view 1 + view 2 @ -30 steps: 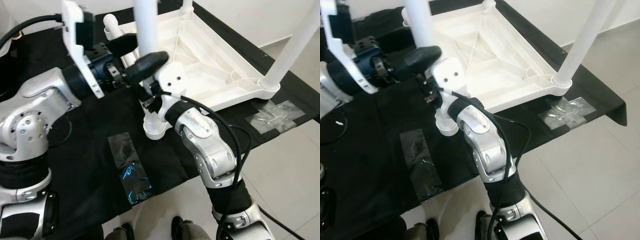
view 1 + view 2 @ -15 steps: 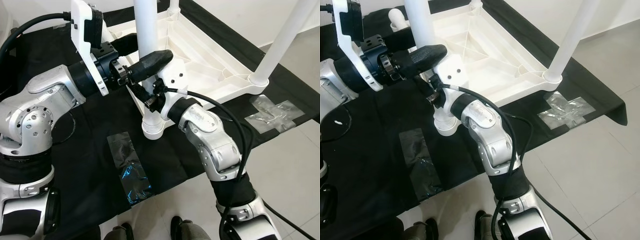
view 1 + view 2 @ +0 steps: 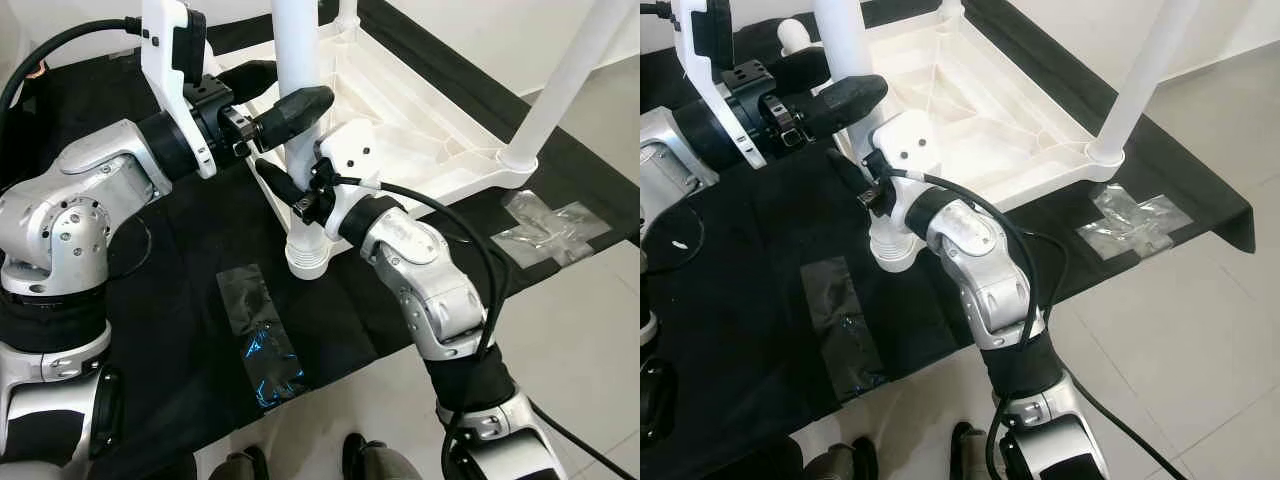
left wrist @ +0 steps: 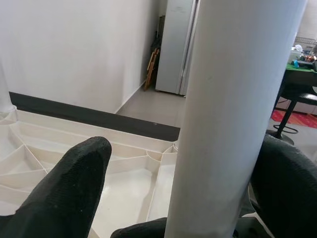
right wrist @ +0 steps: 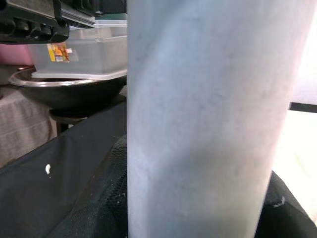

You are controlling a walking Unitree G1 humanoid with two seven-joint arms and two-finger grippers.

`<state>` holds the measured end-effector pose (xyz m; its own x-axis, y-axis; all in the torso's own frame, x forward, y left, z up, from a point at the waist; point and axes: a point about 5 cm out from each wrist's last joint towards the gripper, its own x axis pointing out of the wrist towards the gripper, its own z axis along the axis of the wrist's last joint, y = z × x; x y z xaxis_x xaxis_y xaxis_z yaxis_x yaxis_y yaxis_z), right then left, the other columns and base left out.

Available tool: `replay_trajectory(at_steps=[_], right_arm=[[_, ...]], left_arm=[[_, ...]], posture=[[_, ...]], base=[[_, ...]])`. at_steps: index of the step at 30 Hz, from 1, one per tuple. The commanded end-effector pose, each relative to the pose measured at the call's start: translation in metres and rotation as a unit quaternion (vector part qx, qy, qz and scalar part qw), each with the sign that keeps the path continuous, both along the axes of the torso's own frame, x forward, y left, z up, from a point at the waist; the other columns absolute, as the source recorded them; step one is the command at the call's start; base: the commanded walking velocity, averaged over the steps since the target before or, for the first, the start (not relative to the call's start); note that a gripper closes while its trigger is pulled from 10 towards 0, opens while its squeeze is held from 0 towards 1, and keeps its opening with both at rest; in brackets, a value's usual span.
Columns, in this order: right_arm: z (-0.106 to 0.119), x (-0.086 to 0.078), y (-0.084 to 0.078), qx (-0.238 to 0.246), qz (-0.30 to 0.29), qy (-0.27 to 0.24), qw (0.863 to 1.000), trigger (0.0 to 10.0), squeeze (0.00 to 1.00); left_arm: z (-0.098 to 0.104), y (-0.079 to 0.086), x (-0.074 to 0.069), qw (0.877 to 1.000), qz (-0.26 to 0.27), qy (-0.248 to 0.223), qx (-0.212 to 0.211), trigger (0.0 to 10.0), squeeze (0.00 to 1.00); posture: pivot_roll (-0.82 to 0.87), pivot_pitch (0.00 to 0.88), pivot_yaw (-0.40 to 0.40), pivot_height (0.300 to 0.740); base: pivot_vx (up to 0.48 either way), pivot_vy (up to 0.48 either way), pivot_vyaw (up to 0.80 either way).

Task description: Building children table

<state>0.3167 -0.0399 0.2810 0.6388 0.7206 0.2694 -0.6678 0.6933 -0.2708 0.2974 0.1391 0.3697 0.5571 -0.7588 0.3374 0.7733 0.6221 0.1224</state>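
You are seating a white table leg (image 3: 300, 110) that stands upright at the near corner of the upturned tabletop (image 3: 420, 130). Its flared lower end (image 3: 307, 258) rests on the black cloth (image 3: 170, 300) just outside the corner, so it does not look socketed yet. Keep the leg vertical, line that end up with the corner socket, and press straight down without twisting sideways; the two legs already fitted show the angle you want.

Your left gripper (image 3: 285, 95) reaches in from the side, higher up the leg. Its fingers are spread either side of the tube; in the left wrist view one finger (image 4: 69, 188) stands clear of it, while the other (image 4: 287, 188) sits close behind, so this reads as a loose guide, not a clamp.

Your right gripper (image 3: 295, 195) is lower, just below the left one. Its fingers (image 3: 275, 180) lie against the leg, and the right wrist view shows the tube hard up against the camera, so judge it pinched on the leg.
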Motion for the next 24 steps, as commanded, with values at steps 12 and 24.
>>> replay_trajectory(at_steps=[12, 24], right_arm=[[0.006, -0.008, 0.008, -0.039, 0.054, -0.044, 0.997, 10.0, 0.00], [0.021, 0.001, -0.019, -0.051, 0.108, -0.040, 0.992, 10.0, 1.00]], left_arm=[[0.004, 0.002, 0.005, 1.000, 0.009, 0.013, -0.004, 0.0, 0.00], [0.006, 0.000, 0.004, 1.000, 0.010, 0.007, 0.003, 0.0, 0.00]], posture=[[0.02, 0.178, 0.018, 0.740], [0.02, 0.177, 0.017, 0.740]], base=[[0.000, 0.000, 0.00], [0.000, 0.000, 0.00]])
